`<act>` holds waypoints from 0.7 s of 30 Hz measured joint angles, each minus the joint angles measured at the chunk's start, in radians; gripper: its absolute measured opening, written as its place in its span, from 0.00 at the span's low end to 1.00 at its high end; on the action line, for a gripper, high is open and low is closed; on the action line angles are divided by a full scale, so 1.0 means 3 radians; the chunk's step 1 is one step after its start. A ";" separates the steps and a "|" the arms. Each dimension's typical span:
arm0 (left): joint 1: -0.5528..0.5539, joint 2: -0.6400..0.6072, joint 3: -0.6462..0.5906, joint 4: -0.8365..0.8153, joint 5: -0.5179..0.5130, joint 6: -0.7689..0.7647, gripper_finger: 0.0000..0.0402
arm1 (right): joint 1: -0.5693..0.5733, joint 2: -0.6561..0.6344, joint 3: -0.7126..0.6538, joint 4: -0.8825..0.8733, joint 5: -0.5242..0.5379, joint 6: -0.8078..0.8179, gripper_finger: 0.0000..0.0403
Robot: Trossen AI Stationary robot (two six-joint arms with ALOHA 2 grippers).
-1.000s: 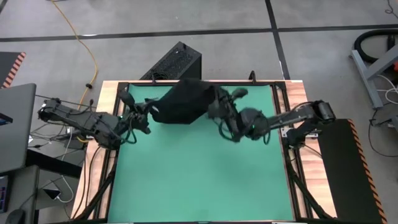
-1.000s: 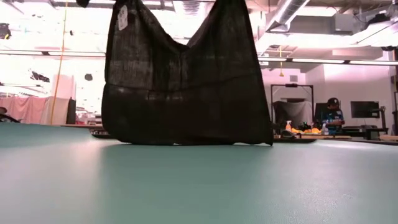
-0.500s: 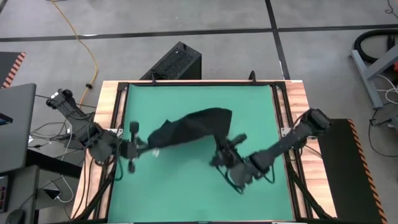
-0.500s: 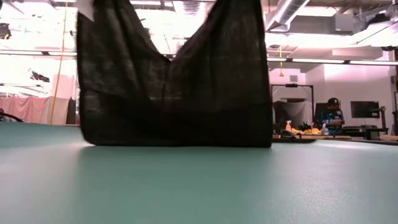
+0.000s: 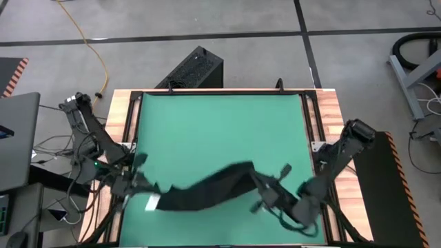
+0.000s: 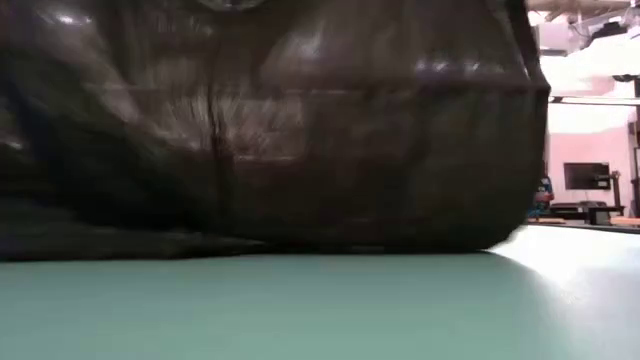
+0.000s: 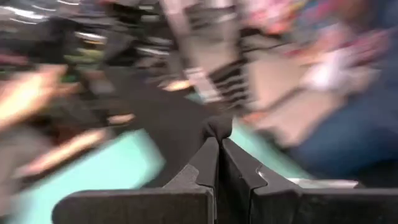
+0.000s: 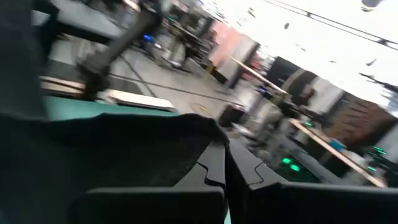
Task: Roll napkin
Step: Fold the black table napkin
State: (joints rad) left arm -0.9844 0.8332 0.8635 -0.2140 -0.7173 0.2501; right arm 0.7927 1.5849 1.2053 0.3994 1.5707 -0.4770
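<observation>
Both grippers (L (image 5: 143, 183), R (image 5: 256, 184)) pinch napkin (image 5: 203, 189) w/ 2 corners, blocking low view

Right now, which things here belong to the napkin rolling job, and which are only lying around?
Belongs to the job:
- napkin, stretched between the grippers
- left gripper, shut on it
- right gripper, shut on it
- green mat

Only lying around:
- black vented box
- yellow cable

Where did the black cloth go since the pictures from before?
Both arms carried the napkin from the far end of the green table to the near edge, closer to the low camera. The left gripper and right gripper each kept pinching a corner. The cloth stayed stretched between them; the black box didn't move.
</observation>
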 joint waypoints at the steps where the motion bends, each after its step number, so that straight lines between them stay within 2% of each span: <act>1: 0.0008 -0.0016 0.0000 -0.0023 -0.0286 0.0110 0.00 | -0.0105 -0.0028 0.0000 -0.0008 -0.0001 -0.0062 0.03; 6: 0.0295 -0.0129 0.0000 -0.0038 -0.1513 0.0614 0.00 | -0.0885 -0.0222 -0.0001 0.0001 -0.0110 -0.0392 0.03; 8: 0.0502 -0.0208 0.0000 -0.0038 -0.1824 0.0840 0.00 | -0.1244 -0.0289 -0.0001 0.0001 -0.0341 -0.0512 0.03; 10: 0.0794 -0.0309 0.0000 -0.0002 -0.1938 0.1126 0.00 | -0.1610 -0.0369 -0.0001 0.0012 -0.0611 -0.0594 0.03; 14: 0.1553 -0.0502 0.0000 0.0406 -0.1690 0.1971 0.00 | -0.2286 -0.0546 -0.0001 0.0178 -0.1209 -0.0603 0.03; 17: 0.2115 -0.0632 0.0000 0.0761 -0.1164 0.2543 0.00 | -0.2648 -0.0621 -0.0001 0.0468 -0.1522 -0.0776 0.03; 19: 0.2405 -0.0709 0.0000 0.0886 -0.0784 0.2866 0.00 | -0.2803 -0.0672 -0.0002 0.0702 -0.1596 -0.0993 0.03; 21: 0.2625 -0.0767 0.0000 0.0929 -0.0545 0.3030 0.00 | -0.2876 -0.0743 -0.0001 0.0866 -0.1667 -0.1194 0.03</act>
State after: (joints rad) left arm -0.1969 0.6029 0.8635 0.0646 -0.8808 1.1592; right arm -0.0701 1.3620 1.2049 0.6592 1.0706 -0.8351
